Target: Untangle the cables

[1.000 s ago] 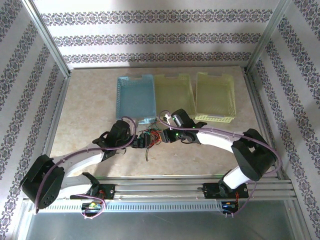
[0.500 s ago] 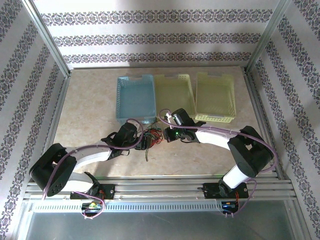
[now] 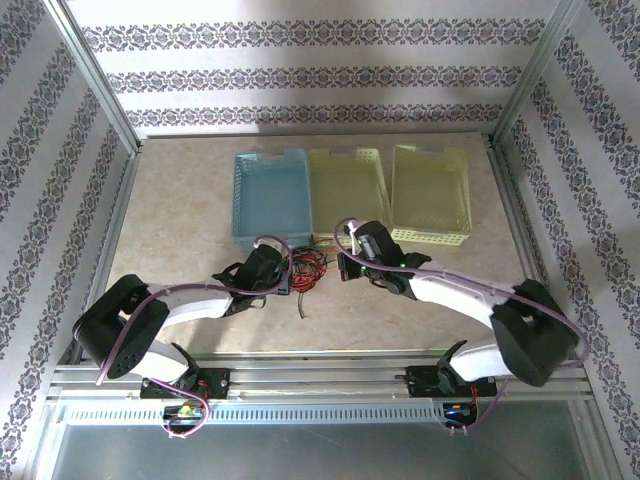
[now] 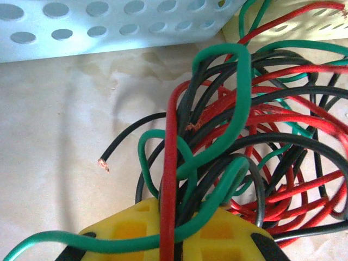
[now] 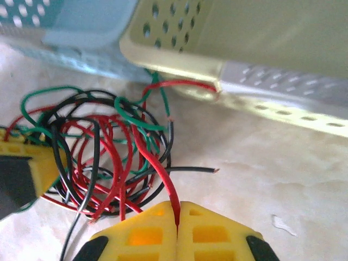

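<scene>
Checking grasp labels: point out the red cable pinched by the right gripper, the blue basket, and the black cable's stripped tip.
red cable [image 5: 161, 173]: right wrist view, stretch just above the pinch.
blue basket [image 3: 272, 195]: top external view, bare floor.
black cable's stripped tip [image 4: 103, 163]: left wrist view, copper end.

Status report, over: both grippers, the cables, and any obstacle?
Left gripper shut on cables, red and green strands pinched. Right gripper shut on one red cable. Bundle not untangled. Blue basket close behind it.
</scene>
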Controlling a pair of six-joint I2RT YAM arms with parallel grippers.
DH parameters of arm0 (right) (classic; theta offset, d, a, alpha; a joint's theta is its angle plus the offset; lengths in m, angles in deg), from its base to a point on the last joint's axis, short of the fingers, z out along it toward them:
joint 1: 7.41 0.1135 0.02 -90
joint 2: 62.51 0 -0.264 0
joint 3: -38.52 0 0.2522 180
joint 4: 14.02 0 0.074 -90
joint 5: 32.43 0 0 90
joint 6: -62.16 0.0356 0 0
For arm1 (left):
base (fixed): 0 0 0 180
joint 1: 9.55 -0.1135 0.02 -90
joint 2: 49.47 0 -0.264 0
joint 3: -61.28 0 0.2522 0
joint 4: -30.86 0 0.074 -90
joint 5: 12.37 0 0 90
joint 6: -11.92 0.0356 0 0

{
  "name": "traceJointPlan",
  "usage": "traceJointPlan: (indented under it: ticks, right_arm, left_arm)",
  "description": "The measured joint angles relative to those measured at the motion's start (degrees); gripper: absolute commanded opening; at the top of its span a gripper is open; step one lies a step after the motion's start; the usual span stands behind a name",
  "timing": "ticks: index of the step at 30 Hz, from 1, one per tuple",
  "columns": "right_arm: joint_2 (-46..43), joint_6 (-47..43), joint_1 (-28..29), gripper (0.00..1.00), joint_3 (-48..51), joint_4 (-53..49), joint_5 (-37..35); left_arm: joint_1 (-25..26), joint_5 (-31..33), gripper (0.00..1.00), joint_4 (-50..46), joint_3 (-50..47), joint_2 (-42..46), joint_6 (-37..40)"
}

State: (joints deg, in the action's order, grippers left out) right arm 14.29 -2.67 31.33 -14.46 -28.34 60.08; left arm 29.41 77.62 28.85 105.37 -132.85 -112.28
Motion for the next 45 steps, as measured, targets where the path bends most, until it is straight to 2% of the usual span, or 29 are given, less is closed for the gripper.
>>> traceJointPlan:
  ticks: [8, 13, 19, 26, 31, 35, 40, 45]
  right_arm:
    - [-19.1, 2.43, -1.09, 0.0, 3.52, -2.03, -18.36]
    - [-28.61, 3.17, -3.61, 0.0, 3.78, -4.52, -26.4]
    - [-35.85, 0.57, -8.94, 0.0, 2.89, -7.87, -29.79]
    - [-39.26, -2.47, -22.1, 0.0, -6.21, -8.74, -30.73]
    - [-38.03, -2.38, -31.17, 0.0, -10.69, -8.68, -26.75]
    - [-31.17, -1.51, -37.59, 0.0, -13.79, -8.37, -20.39]
    - [-21.62, -0.59, -41.86, 0.0, -16.41, -7.15, -15.19]
    - [-12.09, 0.46, -42.77, 0.0, -18.71, -4.92, -10.6]
  left_arm:
    - [0.37, 1.86, 0.0, 0.28, 0.02, -0.15, -0.94]
    - [0.39, 2.01, 0.0, 0.5, 0.02, -0.17, -1.05]
    - [0.61, 1.95, 0.0, 1.62, 0.02, -0.31, -1.03]
    - [0.74, 3.3, 0.0, 1.42, 0.02, -1.18, -1.03]
    - [0.81, 3.3, 0.0, 1.42, 0.02, -1.31, -0.98]
    - [0.98, 2.84, 0.0, 1.42, 0.15, -1.55, -0.15]
    - [2.05, 1.53, 0.0, 1.55, 0.35, -2.08, 1.4]
    - [2.34, 0.57, 0.0, 1.64, 0.35, -2.1, 2.47]
